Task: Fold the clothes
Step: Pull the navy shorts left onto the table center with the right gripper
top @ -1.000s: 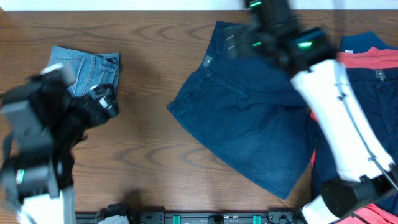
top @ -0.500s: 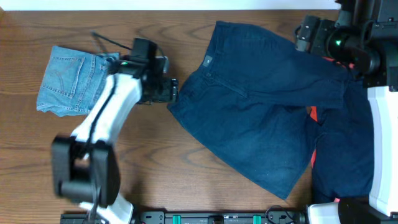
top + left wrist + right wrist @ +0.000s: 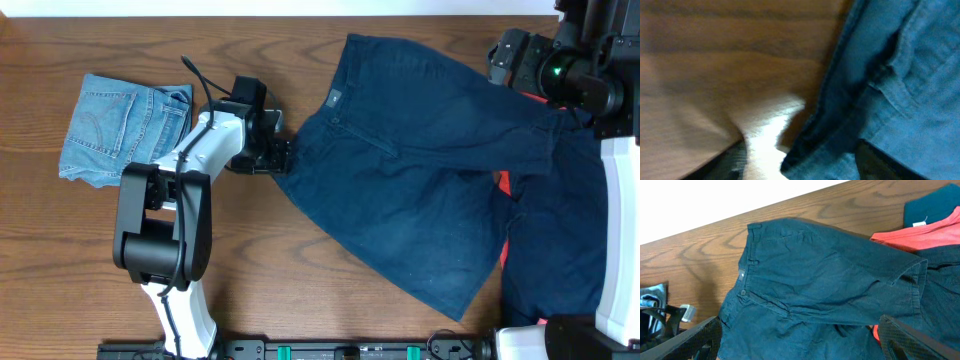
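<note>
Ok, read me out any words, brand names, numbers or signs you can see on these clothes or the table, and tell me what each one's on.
No text can be read in any view.
Small pale label on the waistband of the navy shorts: too small to read.
Pale tag on the teal garment: too small to read.
Denim shorts: no lettering visible.

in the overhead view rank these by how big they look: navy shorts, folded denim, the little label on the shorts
1. navy shorts: spread out, by far the largest
2. folded denim: clearly smaller
3. label: a tiny patch at the waistband
All lie flat at one level, so nearness hardly matters.
</note>
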Available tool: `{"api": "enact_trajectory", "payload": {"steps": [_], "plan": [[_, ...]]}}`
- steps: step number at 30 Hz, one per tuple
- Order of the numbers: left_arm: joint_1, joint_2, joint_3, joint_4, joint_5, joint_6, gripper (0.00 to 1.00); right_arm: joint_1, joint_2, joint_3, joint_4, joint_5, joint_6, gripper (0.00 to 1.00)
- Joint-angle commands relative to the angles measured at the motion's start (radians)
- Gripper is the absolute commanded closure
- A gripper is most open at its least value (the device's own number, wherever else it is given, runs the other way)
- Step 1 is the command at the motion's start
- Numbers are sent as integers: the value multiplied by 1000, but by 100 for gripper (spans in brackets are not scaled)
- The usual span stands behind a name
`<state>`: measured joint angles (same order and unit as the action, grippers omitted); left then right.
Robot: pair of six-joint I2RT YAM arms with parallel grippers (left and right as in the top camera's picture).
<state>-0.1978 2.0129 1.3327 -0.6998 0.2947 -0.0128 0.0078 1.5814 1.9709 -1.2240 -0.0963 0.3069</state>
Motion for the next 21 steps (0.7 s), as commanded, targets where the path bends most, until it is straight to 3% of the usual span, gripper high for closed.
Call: {"api": "enact_trajectory", "payload": {"steps": [1, 3, 4, 12, 18, 21], "plan": [[-5, 26, 5, -26, 21, 32, 54, -8, 8, 11, -3, 21, 6, 3], [-4, 26, 5, -40, -22, 29, 89, -8, 12, 11, -3, 28, 6, 3], [-3, 26, 5, -51, -55, 12, 94, -8, 13, 11, -4, 36, 7, 3], [134, -7, 5, -264, -373, -264, 94, -8, 57, 8, -23, 90, -45, 1], [336, -64, 5, -383, -385, -326, 94, -8, 154, 8, -72, 91, -77, 2], [394, -84, 5, -428, -385, -321, 94, -6, 231, 8, -84, 86, -80, 8]]}}
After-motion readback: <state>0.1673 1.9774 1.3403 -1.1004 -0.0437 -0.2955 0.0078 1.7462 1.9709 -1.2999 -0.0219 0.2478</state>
